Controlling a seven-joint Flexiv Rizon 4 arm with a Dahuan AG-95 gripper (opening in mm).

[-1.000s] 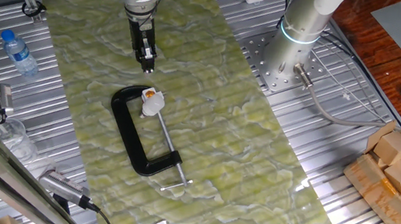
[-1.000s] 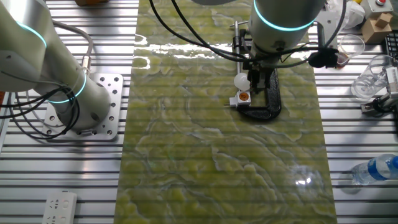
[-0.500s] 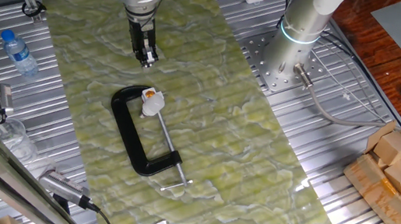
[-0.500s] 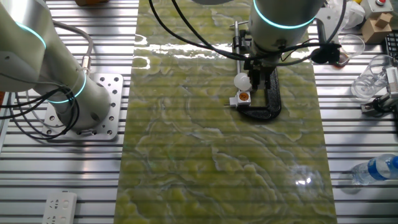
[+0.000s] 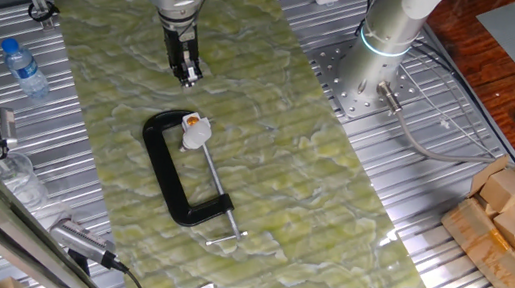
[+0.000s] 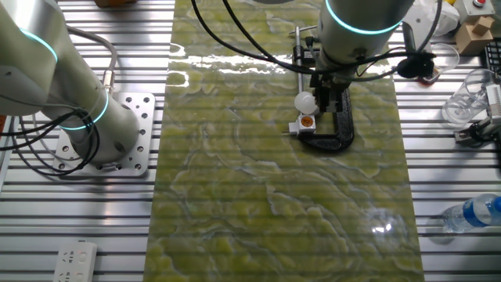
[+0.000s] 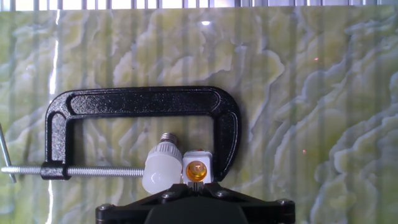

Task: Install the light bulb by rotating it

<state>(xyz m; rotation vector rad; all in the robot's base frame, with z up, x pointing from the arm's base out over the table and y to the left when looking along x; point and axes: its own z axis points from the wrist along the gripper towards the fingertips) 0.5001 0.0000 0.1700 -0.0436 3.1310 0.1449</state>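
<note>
The white light bulb (image 7: 161, 168) lies on its side on the green mat inside the black C-clamp (image 7: 143, 102), its threaded base free. It rests beside a small white socket block with an orange centre (image 7: 196, 169). From the fixed views the light bulb (image 5: 197, 137) (image 6: 304, 102) sits by the C-clamp's (image 5: 159, 167) (image 6: 342, 125) screw end. My gripper (image 5: 187, 77) (image 6: 324, 100) (image 7: 196, 185) hangs above the mat behind the clamp, apart from the bulb. It is shut with nothing in it.
A water bottle (image 5: 24, 68) stands on the metal table left of the mat. The second arm's base (image 5: 373, 75) stands at the mat's right edge. A cardboard box of wooden blocks (image 5: 514, 226) sits far right. A clear plastic cup (image 6: 468, 98) is near the clamp side.
My gripper has hardly moved. The bulb, socket block and clamp have not moved.
</note>
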